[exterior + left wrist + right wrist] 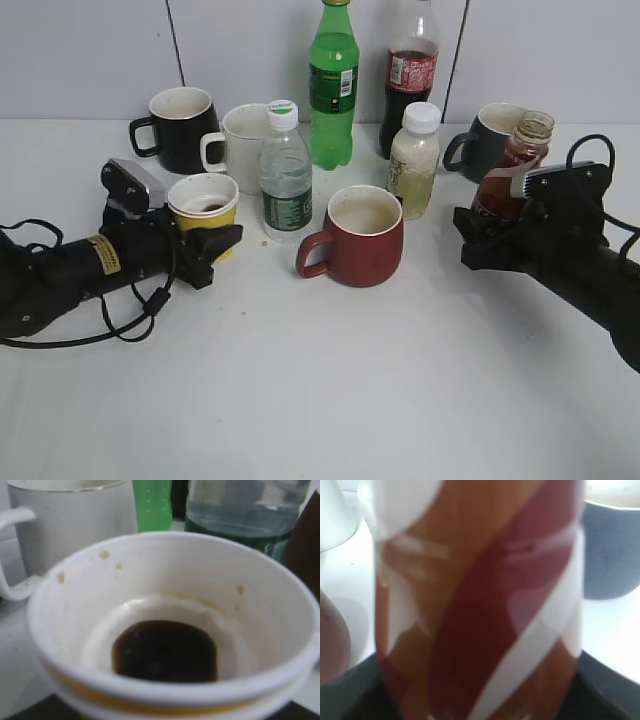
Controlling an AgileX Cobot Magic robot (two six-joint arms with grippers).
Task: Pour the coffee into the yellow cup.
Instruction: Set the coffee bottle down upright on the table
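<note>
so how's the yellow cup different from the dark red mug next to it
The yellow cup has no handle; the dark red mug has one, on its left side. The yellow cup is smaller and sits in the left gripper; the dark red mug stands free. The yellow cup holds a little dark liquid; the mug looks empty. Both are upright with pale insides.

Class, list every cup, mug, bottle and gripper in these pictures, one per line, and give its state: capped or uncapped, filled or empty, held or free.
Small yellow paper cup: upright, little dark coffee inside, held by left gripper.
Curvy clear coffee bottle: uncapped, upright, held by right gripper.
Dark red mug: empty, free.
Clear water bottle: capped, free.
Pale-liquid bottle: capped, free.
Green soda bottle: capped, free.
</note>
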